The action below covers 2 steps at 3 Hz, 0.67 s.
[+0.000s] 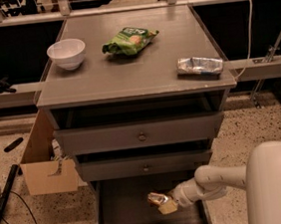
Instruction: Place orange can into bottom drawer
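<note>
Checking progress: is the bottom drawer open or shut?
Open: bottom drawer is pulled out, floor showing; the gripper holds the orange can over it.

A robot test lab or workshop. A grey drawer cabinet with a flat surface (127, 80) stands on a speckled stone floor (248, 132). At 9 o'clock an open cardboard box (46, 169) and black cables (2, 198) lie on the floor. At 12 o'clock runs a metal rail (119, 8). At 6 o'clock the white arm's tool (166, 205) grips the orange can (157, 199) over the open bottom drawer (136, 209).

White bowl (67, 52), green snack bag (129, 39), silver foil packet (200, 65) on cabinet top (127, 78), cardboard box (44, 169) alongside
</note>
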### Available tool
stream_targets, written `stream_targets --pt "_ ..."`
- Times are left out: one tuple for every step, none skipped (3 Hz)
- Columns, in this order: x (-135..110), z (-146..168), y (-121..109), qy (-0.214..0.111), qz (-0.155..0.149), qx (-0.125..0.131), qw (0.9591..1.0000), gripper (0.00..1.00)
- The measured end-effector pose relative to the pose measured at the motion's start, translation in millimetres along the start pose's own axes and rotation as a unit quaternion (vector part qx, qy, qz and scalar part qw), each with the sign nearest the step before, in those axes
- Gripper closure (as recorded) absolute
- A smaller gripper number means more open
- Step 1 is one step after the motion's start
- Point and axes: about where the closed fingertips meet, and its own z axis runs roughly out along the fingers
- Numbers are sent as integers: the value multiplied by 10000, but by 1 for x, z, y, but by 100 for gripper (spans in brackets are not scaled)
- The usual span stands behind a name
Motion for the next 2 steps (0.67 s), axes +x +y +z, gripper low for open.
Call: stream_targets --pt "18 16 -19 -94 236 -18 9997 100" --pt "34 38 -28 -90 440 -92 9990 100"
